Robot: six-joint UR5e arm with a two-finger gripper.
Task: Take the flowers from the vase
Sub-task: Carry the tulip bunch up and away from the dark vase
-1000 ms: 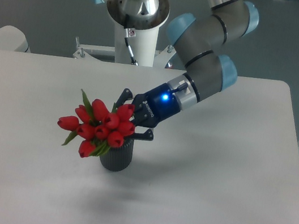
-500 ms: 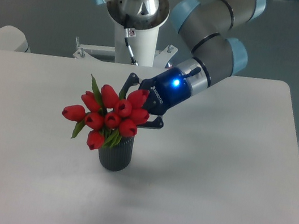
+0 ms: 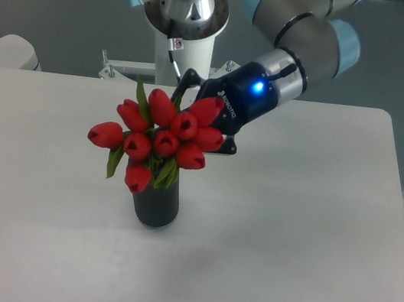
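Tight bunch of red tulip buds with green stems and long green leaves [image 3: 158, 141], seen above the round mouth of a small dark grey ribbed cylinder vase [image 3: 155, 204], lower stems hidden behind hanging leaves and one drooping bud. Vase upright near the middle of the white worktop [image 3: 289, 235], casting a soft shadow to the front. Black two-finger gripper [image 3: 205, 121] reaching in from the right rear, pressed into the bunch at its upper right side, one finger showing above the buds and the other just beside them at the right; fingers apparently clamped on the bunch, though the contact itself lies hidden behind the buds. Blue light glowing on the gripper's dark body [image 3: 255, 87]. Grey arm with pale blue joint caps [image 3: 316, 23] slanting up and away to the top edge. White mounting column [image 3: 179, 54] at the worktop's far edge, against a grey floor beyond.
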